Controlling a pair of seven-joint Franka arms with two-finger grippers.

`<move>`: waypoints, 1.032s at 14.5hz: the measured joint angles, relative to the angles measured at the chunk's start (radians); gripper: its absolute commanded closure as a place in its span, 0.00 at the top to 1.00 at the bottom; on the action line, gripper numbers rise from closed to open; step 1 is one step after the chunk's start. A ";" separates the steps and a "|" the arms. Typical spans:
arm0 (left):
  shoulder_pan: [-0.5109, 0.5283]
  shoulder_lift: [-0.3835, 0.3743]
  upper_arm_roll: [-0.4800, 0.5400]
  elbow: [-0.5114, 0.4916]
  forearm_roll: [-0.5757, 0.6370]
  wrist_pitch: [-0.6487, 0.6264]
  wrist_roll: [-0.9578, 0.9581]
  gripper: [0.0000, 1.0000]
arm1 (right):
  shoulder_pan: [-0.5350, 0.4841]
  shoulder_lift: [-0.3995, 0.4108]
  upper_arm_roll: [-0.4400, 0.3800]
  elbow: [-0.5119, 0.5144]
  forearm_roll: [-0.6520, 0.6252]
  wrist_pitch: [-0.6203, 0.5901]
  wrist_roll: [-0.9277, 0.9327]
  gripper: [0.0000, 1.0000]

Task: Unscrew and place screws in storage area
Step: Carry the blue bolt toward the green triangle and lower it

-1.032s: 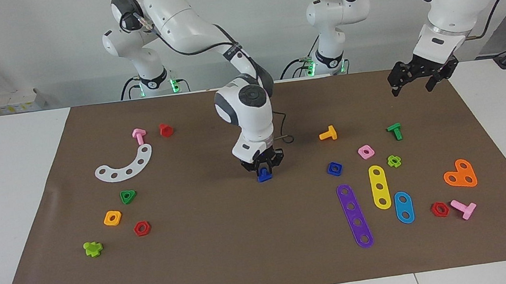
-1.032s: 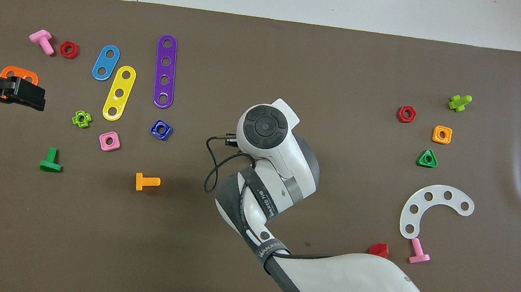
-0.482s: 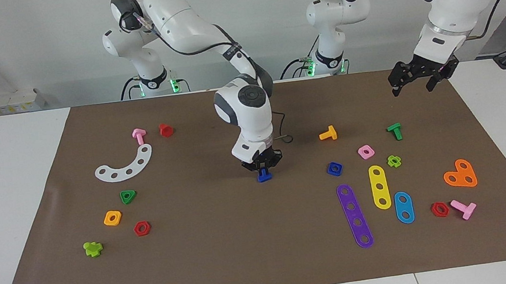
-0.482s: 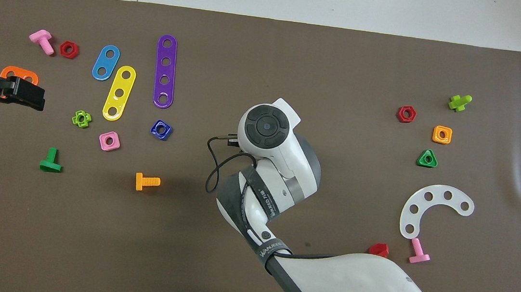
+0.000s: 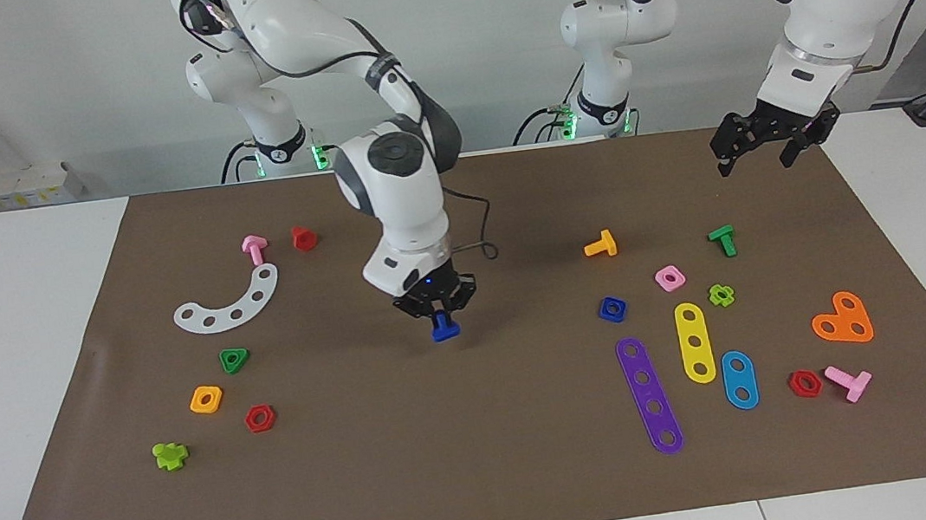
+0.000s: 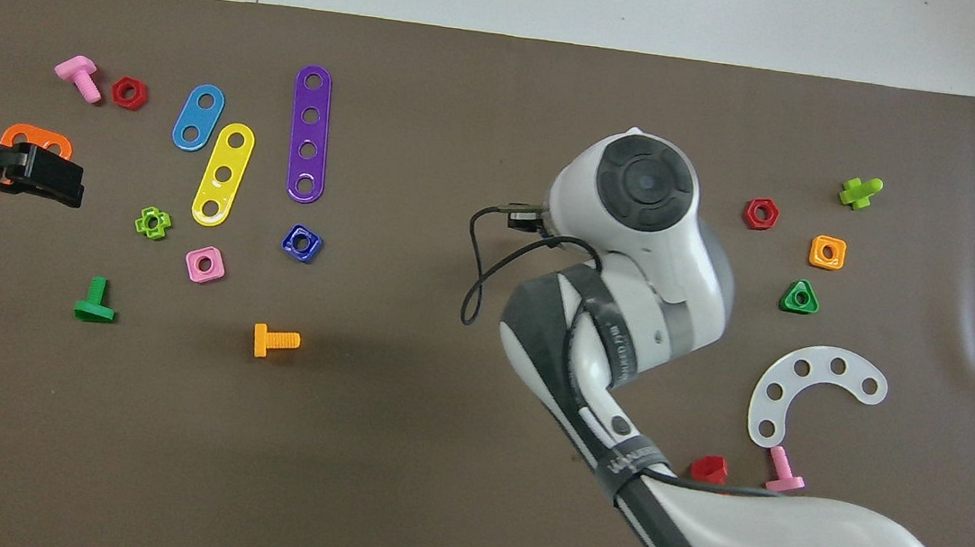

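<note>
My right gripper (image 5: 441, 318) is shut on the small blue screw (image 5: 443, 328), holding it shaft-up well above the brown mat (image 5: 469, 469) near the table's middle. In the overhead view the right arm's wrist (image 6: 642, 226) hides both. The storage area (image 5: 300, 357) is bare mat beside the white curved strip (image 5: 228, 302), green triangular nut (image 5: 235, 359), orange square nut (image 5: 206, 399) and red hex nut (image 5: 260, 418), toward the right arm's end. My left gripper (image 5: 771, 146) hangs open and empty in the air over the mat's edge at the left arm's end, waiting.
The blue square nut (image 5: 612, 309), purple (image 5: 649, 396), yellow (image 5: 695, 343) and blue (image 5: 739, 379) strips, the orange (image 5: 601, 245) and green (image 5: 722, 240) screws and an orange plate (image 5: 843, 319) lie toward the left arm's end. A pink screw (image 5: 254, 249) lies by the white strip.
My right gripper has carried the blue screw sideways toward the right arm's end of the table, closer to the storage area. The left arm has not moved.
</note>
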 measured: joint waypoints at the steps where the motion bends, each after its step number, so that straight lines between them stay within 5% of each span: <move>1: 0.000 0.000 0.000 0.000 0.000 0.000 0.000 1.00 | -0.056 -0.038 0.000 -0.033 0.000 -0.010 -0.070 0.00; 8: 0.000 0.000 0.000 0.000 0.000 0.000 0.000 1.00 | -0.318 -0.126 -0.001 -0.284 0.003 0.047 -0.413 0.00; 15: 0.001 0.000 0.000 0.000 0.000 0.000 0.000 1.00 | -0.346 -0.127 0.011 -0.445 0.003 0.216 -0.438 0.00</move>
